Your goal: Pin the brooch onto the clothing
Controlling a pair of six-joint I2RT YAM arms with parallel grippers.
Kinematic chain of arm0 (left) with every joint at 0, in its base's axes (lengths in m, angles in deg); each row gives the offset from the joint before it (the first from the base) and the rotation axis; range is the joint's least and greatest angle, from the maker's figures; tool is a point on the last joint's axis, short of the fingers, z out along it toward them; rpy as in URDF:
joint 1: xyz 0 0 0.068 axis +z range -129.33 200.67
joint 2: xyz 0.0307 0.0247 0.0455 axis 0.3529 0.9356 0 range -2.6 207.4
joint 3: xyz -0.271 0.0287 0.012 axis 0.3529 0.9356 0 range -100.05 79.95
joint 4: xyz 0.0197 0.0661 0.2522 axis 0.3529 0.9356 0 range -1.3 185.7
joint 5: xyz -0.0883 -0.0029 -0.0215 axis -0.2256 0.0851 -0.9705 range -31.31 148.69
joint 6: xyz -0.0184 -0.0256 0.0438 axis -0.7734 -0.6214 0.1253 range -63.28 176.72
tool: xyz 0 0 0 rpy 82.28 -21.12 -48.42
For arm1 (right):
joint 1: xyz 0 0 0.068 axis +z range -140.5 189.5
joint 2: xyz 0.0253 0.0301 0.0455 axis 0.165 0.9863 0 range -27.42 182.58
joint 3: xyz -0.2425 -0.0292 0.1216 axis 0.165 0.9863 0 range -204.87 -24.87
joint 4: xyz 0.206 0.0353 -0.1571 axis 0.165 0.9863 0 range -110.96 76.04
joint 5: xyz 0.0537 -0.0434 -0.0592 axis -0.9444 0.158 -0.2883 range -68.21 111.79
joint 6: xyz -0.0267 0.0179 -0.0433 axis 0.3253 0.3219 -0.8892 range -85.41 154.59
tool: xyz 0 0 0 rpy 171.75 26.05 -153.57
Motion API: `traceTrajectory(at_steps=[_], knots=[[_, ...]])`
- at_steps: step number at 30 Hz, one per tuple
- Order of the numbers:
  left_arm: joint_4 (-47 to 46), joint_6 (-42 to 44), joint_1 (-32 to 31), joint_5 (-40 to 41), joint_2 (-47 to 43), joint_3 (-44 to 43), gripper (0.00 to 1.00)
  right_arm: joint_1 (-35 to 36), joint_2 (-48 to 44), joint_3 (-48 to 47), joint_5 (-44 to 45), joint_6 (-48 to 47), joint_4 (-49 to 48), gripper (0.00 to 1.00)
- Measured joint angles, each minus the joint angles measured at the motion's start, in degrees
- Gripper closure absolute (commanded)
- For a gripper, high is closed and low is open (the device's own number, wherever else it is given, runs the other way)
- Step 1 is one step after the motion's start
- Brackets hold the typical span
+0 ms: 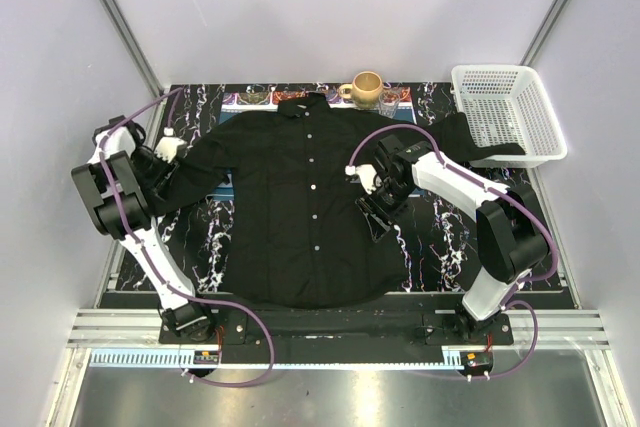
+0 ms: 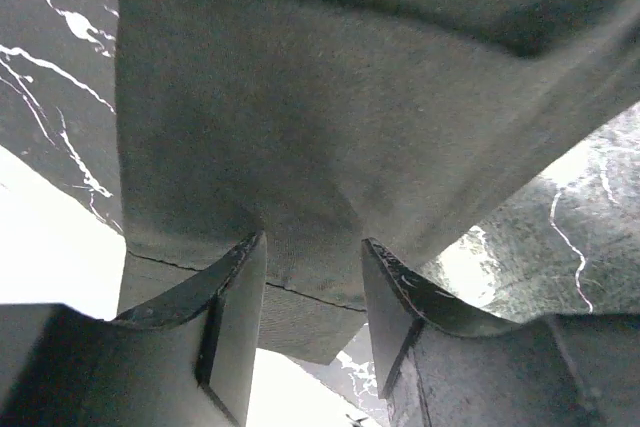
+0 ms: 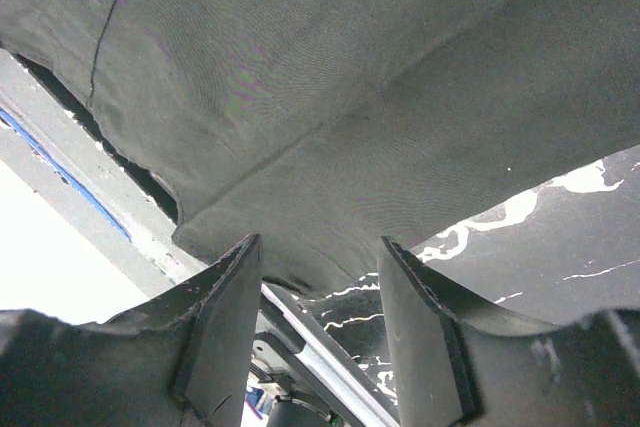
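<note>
mug (image 1: 366, 87) beyond shirt (image 1: 290, 217), basket (image 1: 495, 69) beside it

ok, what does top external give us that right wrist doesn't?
Top external only: the whole black shirt spread out, its white buttons, a mug and a white basket.
Right wrist only: the right tool open, a folded shirt edge just ahead of its fingers, and a grey rail beyond.
Both: black fabric and the marbled table.
The brooch is not clearly identifiable in either.
</note>
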Motion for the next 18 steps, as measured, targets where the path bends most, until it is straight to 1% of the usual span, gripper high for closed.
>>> traceTrajectory(at_steps=[3, 7, 11, 18], knots=[[-2.5, -0.9, 0.4, 1.8, 0.1, 2.5, 0.58, 0.0, 0.0, 0.0, 0.5, 0.0, 0.0, 0.44], [-6.0, -3.1, 1.9, 3.5, -3.7, 10.1, 0.59, 0.0, 0.0, 0.0, 0.6, 0.0, 0.1, 0.44], [-6.5, -5.8, 5.7, 4.5, -9.7, 18.0, 0.63, 0.0, -0.1, 0.0, 0.6, 0.0, 0.2, 0.44], [-7.6, -6.8, 12.2, 7.0, -14.9, 25.5, 0.66, 0.0, -1.1, 0.0, 0.9, 0.0, 0.4, 0.44]])
